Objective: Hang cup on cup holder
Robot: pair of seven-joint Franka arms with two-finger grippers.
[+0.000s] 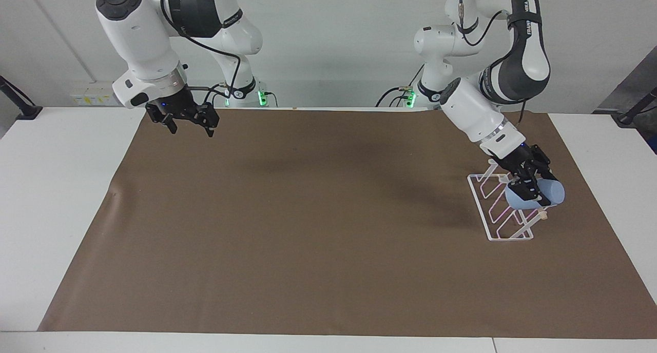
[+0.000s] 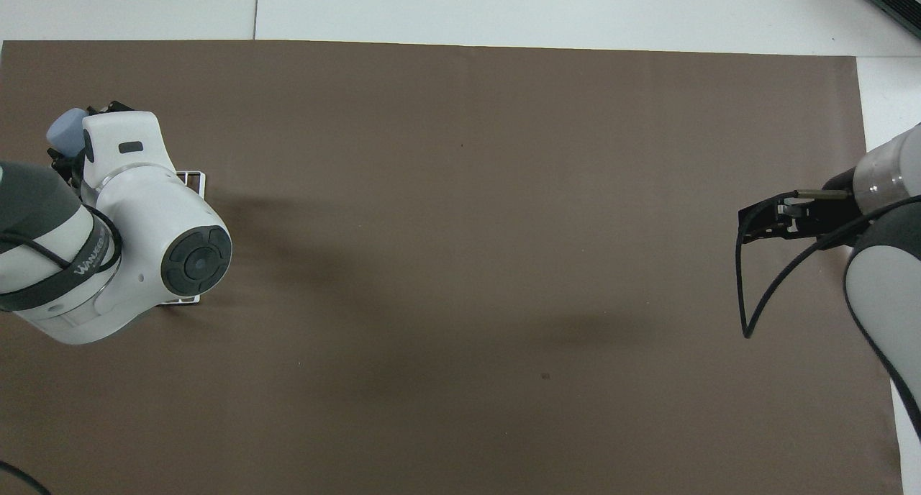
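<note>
While I work the rig remotely, I log: left gripper [image 1: 534,188], jaws clamped on the cup [image 1: 537,195], which lies tilted on its side over the cup holder [image 1: 500,205]. Cup holder stands on the brown mat [image 1: 318,219] at the bench's [image 1: 61,199] left-arm end, 3 o'clock in the facing view. Right gripper [image 1: 188,126], jaws apart, hangs over the mat at 10 o'clock and is moving.

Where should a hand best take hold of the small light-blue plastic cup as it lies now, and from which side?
Grip the small light-blue plastic cup across its smooth tapered wall, about mid-length, coming from above. It has no handle and lies tipped on its side over the white wire cup holder, so the wall is the free part. The left hand is shut on it this way.
</note>
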